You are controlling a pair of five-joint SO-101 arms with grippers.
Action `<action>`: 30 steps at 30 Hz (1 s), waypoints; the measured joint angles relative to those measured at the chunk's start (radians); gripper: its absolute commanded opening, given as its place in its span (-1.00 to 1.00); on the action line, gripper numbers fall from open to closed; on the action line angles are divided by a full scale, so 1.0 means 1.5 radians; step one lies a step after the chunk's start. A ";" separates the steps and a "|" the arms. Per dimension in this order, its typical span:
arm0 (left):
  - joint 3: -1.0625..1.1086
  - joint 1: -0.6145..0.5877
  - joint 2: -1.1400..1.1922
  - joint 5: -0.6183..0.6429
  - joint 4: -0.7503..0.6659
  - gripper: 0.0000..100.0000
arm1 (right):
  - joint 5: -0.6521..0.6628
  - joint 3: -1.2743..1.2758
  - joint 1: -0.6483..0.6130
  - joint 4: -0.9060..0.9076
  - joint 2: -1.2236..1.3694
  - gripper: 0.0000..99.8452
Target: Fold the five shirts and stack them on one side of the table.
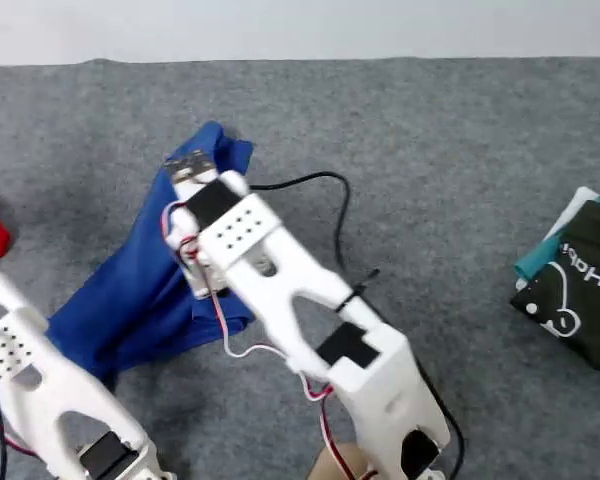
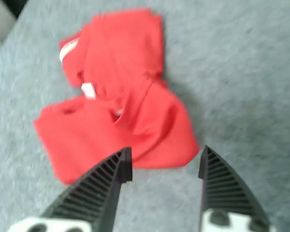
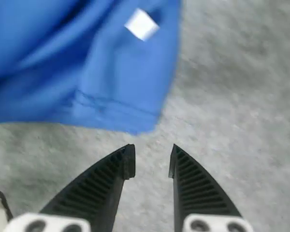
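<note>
the blue shirt lies in the left-middle of the table, a long slanted shape, rumpled and only partly gathered. a small white tag shows near one end. the right claw hangs over bare table just beside the shirt's stitched hem, at the shirt's right side in the high view. its jaws are a little apart and hold nothing.

the red shirt sits crumpled at the table's left edge, well apart from the blue one. the left claw hovers over its near edge, jaws spread wide and empty. at the right edge lies a stack of folded shirts, a dark one on top with teal and white edges under it. how many are in it cannot be told.

by the look of it the blue shirt's fold is the step in hand. it is not yet tidy enough to stack, and the red one is not yet begun. the next move likely calls for the right claw to drop onto the hem corner and pinch it. the cloth is thin and lies flat on the felt-like top, so a jaw would have to slip under the edge without snagging. then the edge goes over the body of the shirt.
</note>
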 measured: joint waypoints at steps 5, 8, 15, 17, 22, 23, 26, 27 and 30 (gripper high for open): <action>0.005 -0.029 0.000 0.000 0.000 -0.54 | -0.004 -0.125 -0.035 0.000 0.090 -0.73; 0.005 -0.029 0.000 0.000 0.000 -0.54 | -0.017 -0.179 -0.044 0.000 0.140 -0.73; 0.005 -0.030 0.000 0.000 0.000 -0.54 | -0.034 -0.249 -0.051 0.000 0.199 -0.73; 0.005 -0.030 0.000 0.000 0.000 -0.54 | -0.044 -0.250 -0.052 0.000 0.209 -0.73; 0.005 -0.030 0.000 0.000 0.000 -0.54 | -0.052 -0.250 -0.053 0.000 0.229 -0.73; 0.005 -0.030 0.000 0.000 0.000 -0.54 | -0.053 -0.250 -0.053 0.000 0.235 -0.72; 0.005 -0.030 0.000 0.000 0.000 -0.54 | -0.053 -0.250 -0.053 0.000 0.251 -0.58; 0.005 -0.030 0.000 0.000 0.000 -0.54 | -0.053 -0.250 -0.053 0.000 0.254 -0.52; 0.005 -0.030 0.000 0.000 0.000 -0.54 | -0.070 -0.250 -0.054 0.000 0.259 -0.44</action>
